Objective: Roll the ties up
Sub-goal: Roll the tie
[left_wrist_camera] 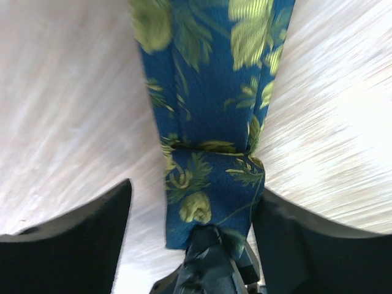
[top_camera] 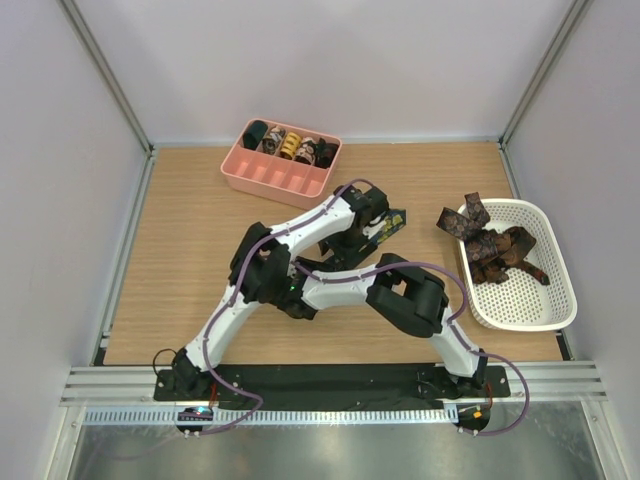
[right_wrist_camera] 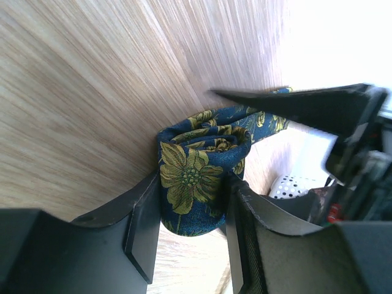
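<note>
Beyond both my pincers and a little to their left, at the far side of the pale wooden worktop, sits the pink plastic compartment tray. Several small rolled ties stand in its far row, and I judge that finished coils go there.

My left pincer hangs low with its fingers apart, straddling the blue fabric necktie with a yellow-green leaf print. The flat length runs away from that pincer along the worktop, with a crosswise fold just ahead of the fingertips. One finger touches the cloth's edge and the other stands clear, so it guides rather than grips.

Just beside it, my right pincer is clamped on the tie's coiled end, a finger pressed to each side so the turns cannot spring loose. The unrolled tail leads off behind a dark finger that I take for my left pincer's. Judging by that tail, the rolling is only partly done.

Far to the right of both pincers, the white perforated plastic basket holds a heap of loose brown ties, waiting.
</note>
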### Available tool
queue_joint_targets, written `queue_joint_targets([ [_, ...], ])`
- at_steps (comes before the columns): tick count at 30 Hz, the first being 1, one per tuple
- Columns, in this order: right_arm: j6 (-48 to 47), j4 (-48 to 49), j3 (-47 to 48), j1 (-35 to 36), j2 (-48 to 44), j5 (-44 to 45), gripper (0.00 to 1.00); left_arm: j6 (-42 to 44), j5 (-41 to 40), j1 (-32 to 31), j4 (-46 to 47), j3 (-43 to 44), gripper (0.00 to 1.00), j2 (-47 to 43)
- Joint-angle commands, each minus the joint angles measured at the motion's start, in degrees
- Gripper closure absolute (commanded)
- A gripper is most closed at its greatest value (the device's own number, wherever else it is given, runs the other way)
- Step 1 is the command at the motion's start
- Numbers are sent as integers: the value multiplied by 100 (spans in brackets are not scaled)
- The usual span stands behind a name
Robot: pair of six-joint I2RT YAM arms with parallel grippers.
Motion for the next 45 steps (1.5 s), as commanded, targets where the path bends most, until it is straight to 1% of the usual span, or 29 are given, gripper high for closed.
queue_joint_targets([
  [1, 276, 82, -154, 39, -188, -956, 79, 184, -165, 8, 594, 169, 22, -730],
  [2, 276, 134, -171, 39, -214, -982, 79, 192, -192, 17, 778, 134, 17, -896],
  [4, 276, 178, -241, 39, -241, -999, 80, 175, -410, 8, 1033, -32, 16, -1152],
  [5, 276, 222, -276, 39, -267, -1026, 80, 157, -508, 17, 1348, -259, 15, -1449],
  [7, 276, 266, -329, 39, -346, -1113, 81, 79, -657, 17, 1692, -550, 14, -1749],
  [8, 276, 292, -347, 39, -372, -1140, 81, 61, -832, 26, 2016, -848, 13, -1925],
  [11, 276, 415, -461, 22, -513, -1280, 82, -80, -1132, 87, 2466, -1305, 12, -2609],
  [12, 276, 468, -496, 13, -626, -1342, 82, -97, -1211, 105, 2563, -1421, 8, -2768],
  [13, 276, 555, -523, 4, -689, -1490, 82, -124, -1342, 122, 2799, -1596, 6, -2918],
  [14, 276, 609, -619, -22, -767, -1596, 82, -141, -1700, 114, 2940, -1911, 4, -3067],
  [16, 276, 810, -742, -57, -1031, -1798, 82, -211, -2010, 140, 3387, -2308, 2, -3560],
  [17, 276, 881, -873, -110, -1119, -1982, 82, -264, -2290, 149, 3555, -2701, 0, -3744],
  [18, 276, 977, -927, -145, -1294, -2106, 82, -404, -2389, 193, 3844, -2888, 0, -4041],
  [19, 276, 1039, -988, -171, -1383, -2429, 82, -484, -2494, 228, 3969, -3038, 0, -4201],
  [22, 276, 1267, -1252, -321, -1698, -2844, 81, -922, -2899, 420, 4329, -3688, 0, -4764],
  [23, 276, 1312, -1383, -365, -1778, -3141, 81, -1028, -2969, 474, 4426, -3837, 0, -4904],
  [24, 276, 1434, -1445, -478, -1857, -3318, 82, -1142, -3161, 544, 4636, -4196, 0, -5080],
  [26, 276, 1566, -1638, -593, -2051, -3696, 81, -1572, -3329, 702, 4900, -4584, 0, -5607],
  [27, 276, 1628, -1700, -707, -2112, -4011, 81, -1705, -3278, 764, 5224, -4830, 0, -5792],
  [28, 276, 1724, -1805, -751, -2200, -4319, 82, -1871, -3190, 903, 5401, -5241, 0, -6185],
  [29, 276, 1769, -1850, -804, -2253, -4322, 81, -2004, -3111, 966, 5568, -5489, 0, -6372],
  [30, 276, 1856, -1902, -900, -2306, -4609, 81, -2127, -3076, 1045, 5831, -5683, 0, -6539],
  [32, 417, 1936, -2051, -1024, -2420, -4865, 83, -2451, -2909, 1325, 6026, -6182, 0, -7091],
  [35, 531, 2138, -2236, -1287, -2578, -5471, 83, -2549, -2802, 1528, 6246, -6623, 0, -7707],
  [36, 549, 2269, -2289, -1375, -2605, -5847, 83, -2645, -2864, 1538, 6264, -6721, 0, -7823],
  [39, 645, 2498, -2447, -1744, -2719, -6429, 83, -2830, -2829, 1564, 6369, -7090, 0, -8210],
  [40, 680, 2551, -2483, -1971, -2719, -6927, 83, -2866, -2768, 1564, 6413, -7187, 0, -8280],
  [44, 751, 2569, -2343, -2446, -2500, -8044, 82, -2954, -2391, 1573, 6693, -7652, 0, -8421],
  [45, 751, 2543, -2307, -2518, -2447, -8196, 82, -2954, -2320, 1573, 6747, -7853, 0, -8421],
])
